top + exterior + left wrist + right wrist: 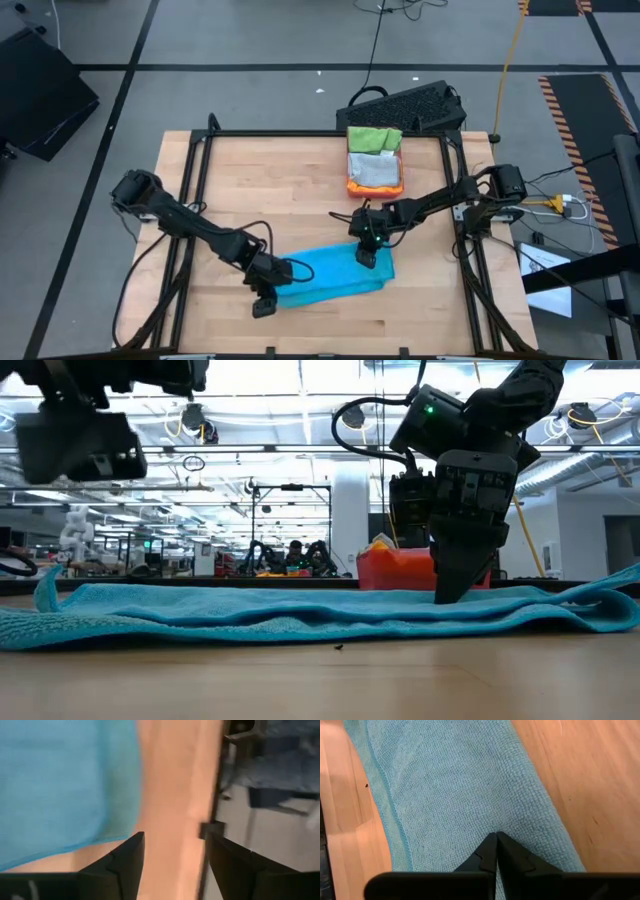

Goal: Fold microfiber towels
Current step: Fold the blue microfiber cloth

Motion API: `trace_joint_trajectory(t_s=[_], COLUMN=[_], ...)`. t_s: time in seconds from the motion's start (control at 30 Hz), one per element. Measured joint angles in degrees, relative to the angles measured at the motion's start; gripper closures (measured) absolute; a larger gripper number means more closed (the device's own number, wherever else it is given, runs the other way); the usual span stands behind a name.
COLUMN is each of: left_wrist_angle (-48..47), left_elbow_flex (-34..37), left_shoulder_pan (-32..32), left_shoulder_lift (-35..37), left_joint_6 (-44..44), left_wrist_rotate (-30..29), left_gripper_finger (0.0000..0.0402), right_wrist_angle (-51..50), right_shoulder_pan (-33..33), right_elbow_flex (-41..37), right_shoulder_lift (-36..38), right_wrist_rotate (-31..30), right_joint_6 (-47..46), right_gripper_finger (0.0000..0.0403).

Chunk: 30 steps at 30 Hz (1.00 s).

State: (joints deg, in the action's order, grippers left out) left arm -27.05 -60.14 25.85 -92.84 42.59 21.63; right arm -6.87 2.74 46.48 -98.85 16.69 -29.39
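A bright blue microfiber towel [330, 275] lies folded into a long flat strip on the wooden table near its front edge. My right gripper [367, 257] is shut, and its tips are down on the strip's right part [460, 785]. My left gripper [263, 303] hovers open just past the strip's left end. Bare table shows between its fingers [175, 840], and the towel [60, 785] lies off to one side. In the low view it hangs above the towel's left end [60, 610]. My right gripper meets the blue towel's top layer [496, 831] with its closed fingertips, about midway across the strip's width. It slants down from the table's right and far side. The tips [452, 595] sink into the cloth. How much cloth sits between them does not show. The towel lies flat on the table.
A pink-red tray [352, 187] stands at the back of the table, holding a green towel [373, 138] and a grey one [376, 170]. A black case [410, 105] lies beyond the far edge. Dark frame rails [195, 190] run along the table's sides.
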Motion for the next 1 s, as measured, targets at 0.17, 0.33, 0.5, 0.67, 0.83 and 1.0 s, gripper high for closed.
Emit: trace_joint_trajectory(t_s=[0.17,0.33,0.5,0.67,0.83,1.0], left_wrist_angle=[-2.3,-1.7,-0.3,-3.0,-6.1,-5.8], left_elbow_flex=[0.0,0.0,0.0,0.0,0.0,-0.1], left_shoulder_pan=[-0.9,-3.8,-6.7,-8.1,-10.6,-13.4], left_shoulder_lift=[2.7,0.6,-3.5,-7.4,-9.7,-11.2], left_joint_6=[2.3,4.3,0.8,-3.2,-7.1,-14.3], left_wrist_rotate=[-14.0,-23.1,-20.5,-21.2,-25.2,-25.4], left_gripper_finger=[0.0212,0.0229,0.0239,0.0259,0.0284,0.0303], right_wrist_angle=[0.0,-1.0,-2.4,-3.0,-3.7,-3.9], right_shoulder_pan=[0.0,0.0,0.0,0.0,-0.5,-2.4], right_elbow_flex=[0.0,0.0,0.0,0.0,-0.2,-0.2], right_shoulder_lift=[0.0,0.0,-0.1,0.5,2.3,3.2], right_wrist_rotate=[0.0,-0.1,-0.1,-0.5,-2.1,-4.3], right_joint_6=[0.0,-0.8,-1.3,-2.3,-2.9,-1.4], right_gripper_finger=[0.0397,0.0397,0.0397,0.0397,0.0397,0.0397])
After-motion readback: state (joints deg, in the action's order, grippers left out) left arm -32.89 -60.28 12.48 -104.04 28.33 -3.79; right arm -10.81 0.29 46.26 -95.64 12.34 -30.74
